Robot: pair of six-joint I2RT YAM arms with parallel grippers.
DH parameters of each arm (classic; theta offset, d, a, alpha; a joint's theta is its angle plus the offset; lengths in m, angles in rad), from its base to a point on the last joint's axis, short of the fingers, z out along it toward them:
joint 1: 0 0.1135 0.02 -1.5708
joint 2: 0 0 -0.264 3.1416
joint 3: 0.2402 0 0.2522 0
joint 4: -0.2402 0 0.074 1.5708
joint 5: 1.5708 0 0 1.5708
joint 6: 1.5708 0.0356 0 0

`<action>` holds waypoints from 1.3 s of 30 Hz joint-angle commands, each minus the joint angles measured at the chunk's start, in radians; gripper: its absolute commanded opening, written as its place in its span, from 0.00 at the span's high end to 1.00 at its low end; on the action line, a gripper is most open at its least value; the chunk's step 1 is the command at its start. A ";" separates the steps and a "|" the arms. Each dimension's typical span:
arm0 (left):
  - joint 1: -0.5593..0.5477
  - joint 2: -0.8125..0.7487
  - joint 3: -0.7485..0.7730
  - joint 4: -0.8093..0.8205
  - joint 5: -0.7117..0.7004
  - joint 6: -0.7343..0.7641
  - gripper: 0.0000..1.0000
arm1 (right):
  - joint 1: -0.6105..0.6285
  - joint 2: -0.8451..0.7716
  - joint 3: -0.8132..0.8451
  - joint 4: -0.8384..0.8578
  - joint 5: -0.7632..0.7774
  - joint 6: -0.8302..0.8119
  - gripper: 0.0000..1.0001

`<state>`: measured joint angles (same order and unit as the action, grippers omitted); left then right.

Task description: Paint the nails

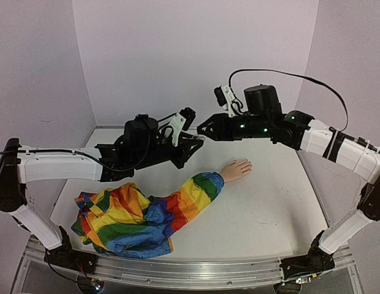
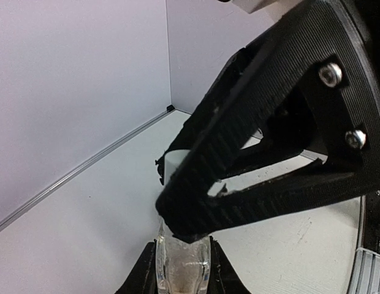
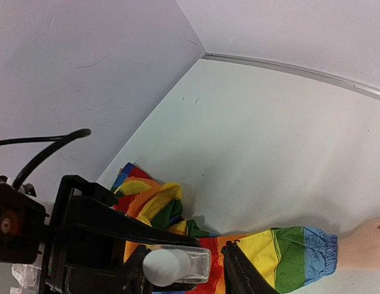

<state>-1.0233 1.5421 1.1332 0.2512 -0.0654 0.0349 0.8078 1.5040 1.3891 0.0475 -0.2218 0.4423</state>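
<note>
Two grippers are meeting tip to tip over the table [image 1: 269, 208] in the overhead view, the left gripper [image 1: 194, 143] reaching in from the left and the right gripper [image 1: 201, 130] from the right. Anything between their tips is too small to make out here. The hand [image 1: 236, 169] is lying flat on the table on the near side of those tips and a little to their right, apart from both. Its fingers are pointing away from the striped sleeve [image 1: 141, 211], which is lying crumpled under the left arm. The nails [image 1: 247, 164] are sitting at those fingertips, too tiny to see clearly. In the left wrist view, the left gripper's own two fingers are clamping a small clear bottle [image 2: 182, 266], both touching its sides. The right gripper [image 2: 178, 229] is filling the space just beyond the bottle, its black fingers converging over the bottle's far end, and a white cap [image 2: 176, 164] is showing behind one of them. In the right wrist view, the right gripper's fingers are standing on either side of the cap [image 3: 161, 267] and the bottle [image 3: 193, 263], but I cannot tell whether they are pressing on it. The sleeve [image 3: 282, 251] is lying beyond the fingers, and the hand [image 3: 369, 242] is showing at the right edge with its fingertips cut off.
</note>
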 commanded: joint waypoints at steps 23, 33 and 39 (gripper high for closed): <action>0.204 -0.059 0.030 0.040 0.659 -0.208 1.00 | -0.067 -0.159 -0.124 0.100 -0.590 -0.350 0.54; 0.060 -0.091 -0.015 0.026 0.081 0.014 1.00 | -0.067 -0.159 -0.126 0.098 -0.290 -0.122 0.25; 0.035 -0.051 0.009 0.020 0.075 0.031 1.00 | -0.065 -0.107 -0.110 0.170 -0.291 0.012 0.42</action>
<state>-0.9882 1.4971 1.1099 0.2340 0.0990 0.0219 0.7361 1.3636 1.2533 0.1345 -0.5262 0.3344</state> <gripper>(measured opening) 0.223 0.631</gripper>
